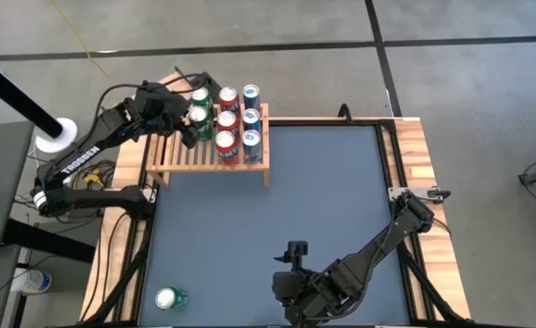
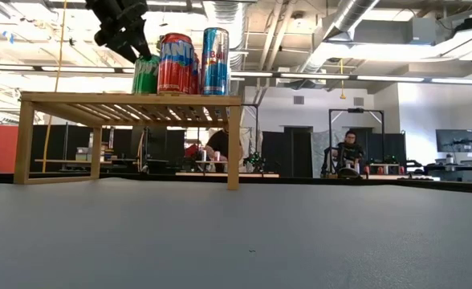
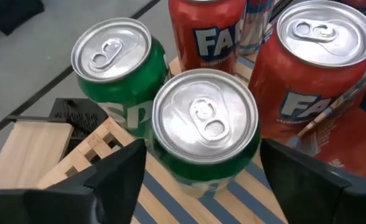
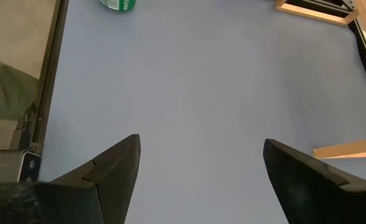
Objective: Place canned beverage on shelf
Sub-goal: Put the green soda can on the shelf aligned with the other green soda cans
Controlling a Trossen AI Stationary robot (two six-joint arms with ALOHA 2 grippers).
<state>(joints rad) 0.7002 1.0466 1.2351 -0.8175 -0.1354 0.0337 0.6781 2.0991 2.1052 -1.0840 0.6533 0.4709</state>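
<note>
Green can [image 3: 205,127] upright on shelf [image 1: 172,155], left column, between my left gripper's [image 3: 201,177] fingers [image 3: 117,177]. Jaws spread, gaps both sides, not gripping. 2nd green can [image 3: 111,56] just beyond it; red cans [image 3: 314,68] beside, blue cans [image 1: 251,117] past those. Right gripper [image 4: 198,168] open, high over table [image 1: 277,200], well apart. Spare green can [image 1: 170,298] at near-left corner.

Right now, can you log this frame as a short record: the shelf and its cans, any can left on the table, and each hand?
shelf: slatted wooden rack at the table's far left
cans on shelf: two green, three red, three blue, in three columns
left hand: open, fingers either side of the second green can, not clamped on it
right hand: open, holds nothing, over the near table edge
loose green can: on the table, near left corner
</note>
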